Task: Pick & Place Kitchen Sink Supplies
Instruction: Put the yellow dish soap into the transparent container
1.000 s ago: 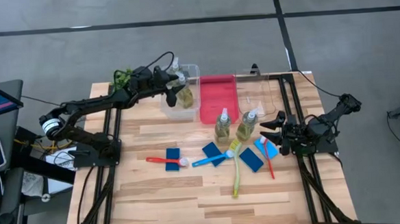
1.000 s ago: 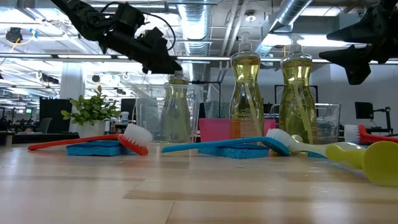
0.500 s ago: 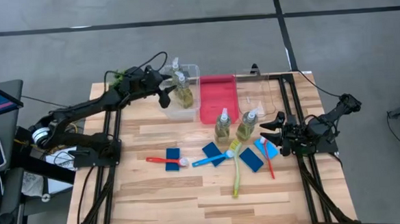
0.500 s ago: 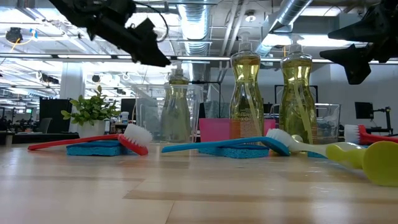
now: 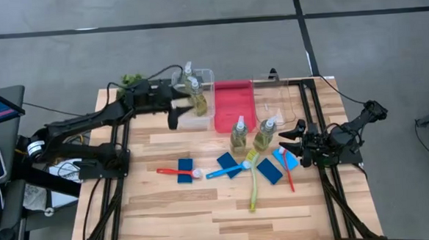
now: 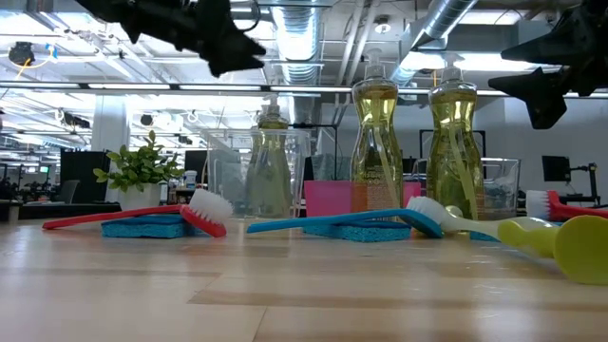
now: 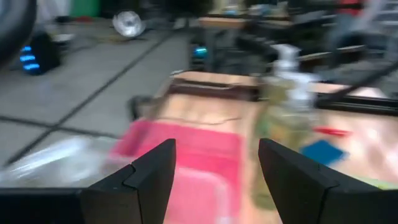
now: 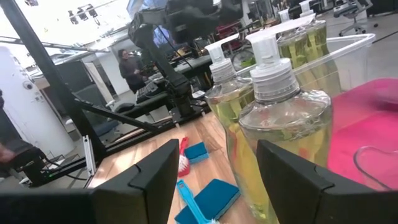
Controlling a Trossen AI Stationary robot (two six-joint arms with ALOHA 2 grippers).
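Two soap bottles (image 5: 195,95) stand inside the left clear tub (image 5: 206,120). Two more bottles (image 5: 238,136) (image 5: 264,134) stand on the table in front of the red tray (image 5: 233,104). Blue sponges (image 5: 185,171) (image 5: 270,170) lie flat near the middle, with a red brush (image 5: 169,171), a blue brush and a second red brush (image 5: 289,176) lying across them and a yellow-green brush between them. My left gripper (image 5: 174,116) (image 7: 214,180) hangs open beside the tub's left wall, high above the table (image 6: 233,47). My right gripper (image 5: 292,134) (image 8: 217,180) waits open, right of the standing bottles (image 8: 280,124).
A second clear tub (image 5: 279,94) stands right of the red tray. A small leafy plant (image 5: 130,82) (image 6: 142,171) sits at the far left corner. Bare wood (image 5: 219,215) lies along the near edge. A person (image 8: 127,65) stands in the room beyond.
My left gripper has drawn back from above the bottles in the left tub, moving toward the table's near edge and rising. The bottles stay standing in the tub. My right arm has kept still.
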